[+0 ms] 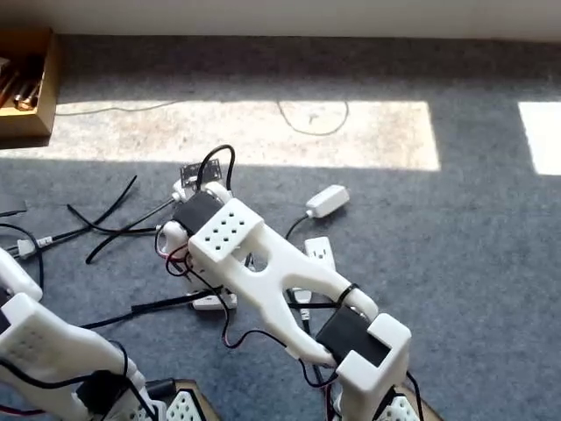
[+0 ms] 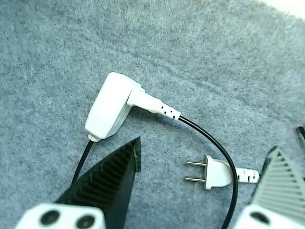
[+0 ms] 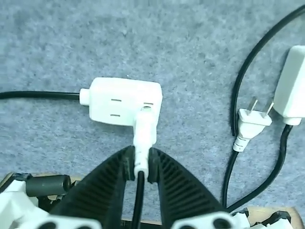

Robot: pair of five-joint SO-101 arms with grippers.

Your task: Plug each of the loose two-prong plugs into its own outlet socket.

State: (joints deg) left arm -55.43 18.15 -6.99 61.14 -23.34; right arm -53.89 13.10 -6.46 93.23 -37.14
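The right jaws are pinching a white plug by its body, with its black cord running back between them. The plug's long axis carries straight out from the jaws. Its front end meets one slot pair of the white outlet block, which lies on the grey carpet. The prongs are hidden, so I judge it seated or nearly so, and any further push would go along that same axis. In the high view the block lies near, left of centre, partly under the right arm. Well to the right of the block a second plug lies flat.

The left jaws are spread wide above a loose plug lying between them. Its long axis runs from one jaw toward the other, so the wrist likely has to turn before closing. A white adapter lies near it.
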